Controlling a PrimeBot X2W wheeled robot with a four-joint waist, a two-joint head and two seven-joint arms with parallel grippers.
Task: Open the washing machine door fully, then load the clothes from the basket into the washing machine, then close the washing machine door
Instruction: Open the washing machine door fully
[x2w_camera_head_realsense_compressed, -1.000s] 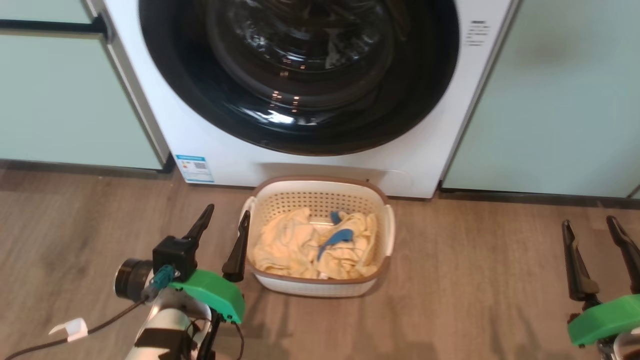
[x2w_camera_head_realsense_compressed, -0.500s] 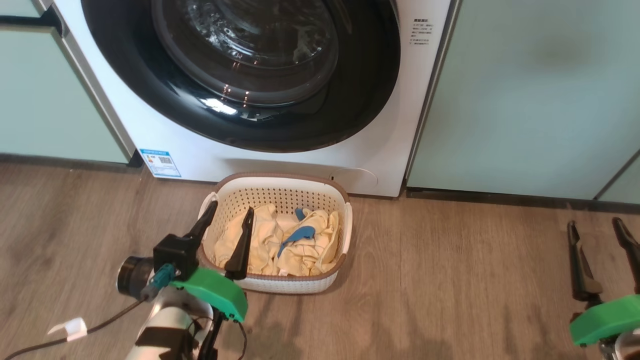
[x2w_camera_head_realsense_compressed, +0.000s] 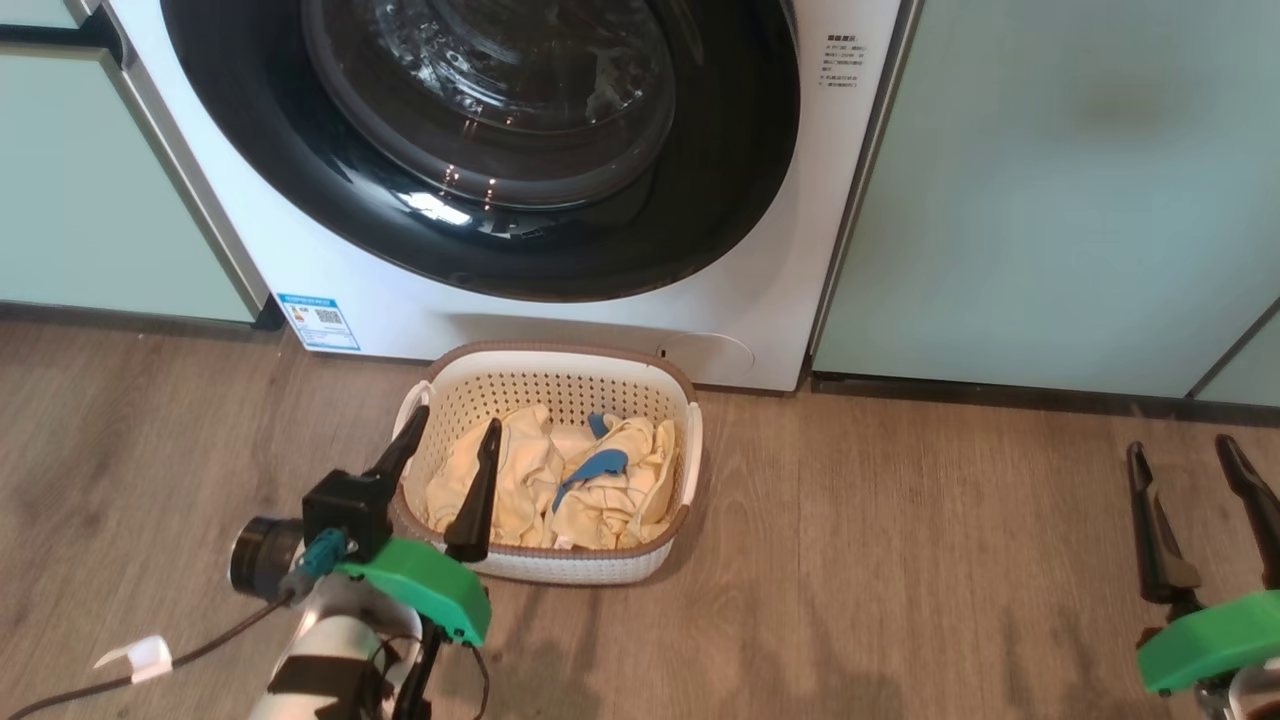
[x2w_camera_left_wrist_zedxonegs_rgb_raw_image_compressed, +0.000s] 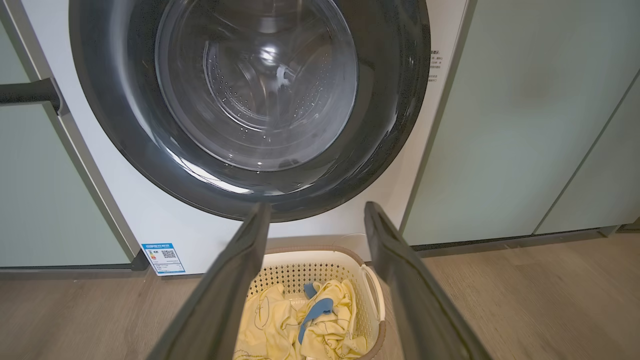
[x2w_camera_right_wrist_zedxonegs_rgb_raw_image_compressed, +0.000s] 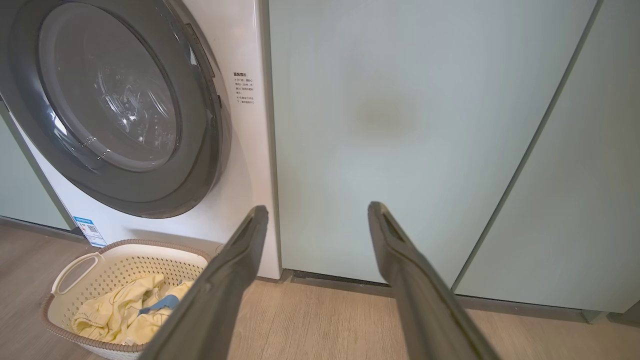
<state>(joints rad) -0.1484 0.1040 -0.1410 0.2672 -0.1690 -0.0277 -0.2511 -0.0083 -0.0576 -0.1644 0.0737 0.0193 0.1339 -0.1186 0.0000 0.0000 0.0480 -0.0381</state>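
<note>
- My left gripper (x2w_camera_head_realsense_compressed: 456, 418) hung with its two dark fingers spread wide and nothing between them.
- The basket (x2w_camera_head_realsense_compressed: 560, 350) stood on the wooden floor (x2w_camera_head_realsense_compressed: 900, 560), just ahead of that gripper and below it. In the head view the fingertips crossed the basket's near left corner, and I could not tell whether they touched the rim.
- The clothes (x2w_camera_head_realsense_compressed: 520, 480), pale yellow with a blue patch, lay crumpled inside the basket, ahead of my left fingertips and a little to their right.
- The washing machine door (x2w_camera_head_realsense_compressed: 480, 120) was beyond the basket, ahead of and above my left gripper. It was slightly ajar, its right edge a little off the front of the washing machine (x2w_camera_head_realsense_compressed: 400, 310).
- A blue-edged sticker (x2w_camera_head_realsense_compressed: 317, 320) sat low on the machine's front, ahead of my left gripper and to its left.
- My right gripper (x2w_camera_head_realsense_compressed: 1178, 445) was well apart from the basket, which lay off to its left. Its fingers were spread too and held nothing.
- Straight ahead of my right gripper stood a pale green cabinet (x2w_camera_head_realsense_compressed: 1050, 200), with the machine's right edge just to the left of it.
</note>
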